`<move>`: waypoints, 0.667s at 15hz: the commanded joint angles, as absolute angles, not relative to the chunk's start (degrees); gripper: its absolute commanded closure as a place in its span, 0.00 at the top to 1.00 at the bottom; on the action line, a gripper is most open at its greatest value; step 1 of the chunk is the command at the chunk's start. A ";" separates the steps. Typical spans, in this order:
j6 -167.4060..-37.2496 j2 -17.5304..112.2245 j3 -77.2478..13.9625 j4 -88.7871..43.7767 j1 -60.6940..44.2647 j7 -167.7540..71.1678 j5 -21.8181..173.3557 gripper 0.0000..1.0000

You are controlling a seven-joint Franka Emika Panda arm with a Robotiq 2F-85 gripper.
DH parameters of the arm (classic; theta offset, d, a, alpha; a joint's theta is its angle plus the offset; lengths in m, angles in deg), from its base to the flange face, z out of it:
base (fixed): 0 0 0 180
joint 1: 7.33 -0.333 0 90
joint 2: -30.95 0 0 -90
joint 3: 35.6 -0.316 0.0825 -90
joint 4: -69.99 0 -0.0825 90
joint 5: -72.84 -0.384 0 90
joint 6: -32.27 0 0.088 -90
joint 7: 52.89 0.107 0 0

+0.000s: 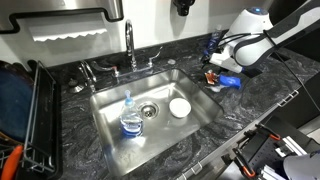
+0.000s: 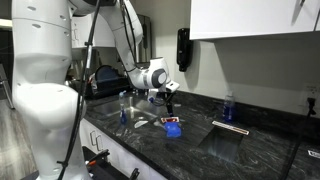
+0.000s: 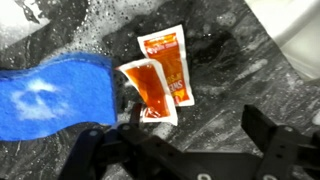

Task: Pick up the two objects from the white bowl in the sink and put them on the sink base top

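– On the sink base top (image 3: 230, 80), the two objects (image 3: 160, 75) are lying flat: small orange-and-red packets, one partly overlapping the other, on the glossy dark stone.

– Is anything sitting against them?

– The blue item (image 3: 55, 95) is lying just beside the nearer packet, and in the wrist view it seems to be meeting that packet's edge.

– And the gripper (image 3: 190, 140)?

– It is hanging directly over the packets with its fingers (image 3: 262, 135) standing wide apart and holding nothing. One finger is coming down close to the gap between the blue item and the nearer packet. Whether it is touching either, I cannot tell.

– Where is the white bowl (image 1: 180, 107) sitting?

– In the sink (image 1: 115, 105), just beside the drain, well apart from the packets. A clear blue-topped bottle (image 1: 131, 120) is standing on the drain's other side, and the faucet (image 1: 130, 42) is rising behind the basin.

– Are the exterior views showing the arm too?

– In both exterior views it is reaching over the countertop beside the basin, above the blue item.
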State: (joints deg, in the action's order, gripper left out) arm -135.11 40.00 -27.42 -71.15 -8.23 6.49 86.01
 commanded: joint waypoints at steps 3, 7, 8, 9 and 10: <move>-124.81 32.92 -32.88 -71.42 -7.95 -7.09 70.93 1.00; -109.96 28.37 -34.74 -69.56 -8.79 -13.34 67.34 1.00; -107.47 27.28 -35.29 -69.35 -8.99 -12.81 68.73 1.00; -104.86 26.20 -36.03 -69.04 -9.14 -11.06 70.74 1.00; -102.58 25.21 -36.88 -68.70 -9.31 -9.98 72.14 1.00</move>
State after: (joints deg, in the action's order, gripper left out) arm -109.23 28.26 -35.04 -69.37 -9.16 -11.31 69.12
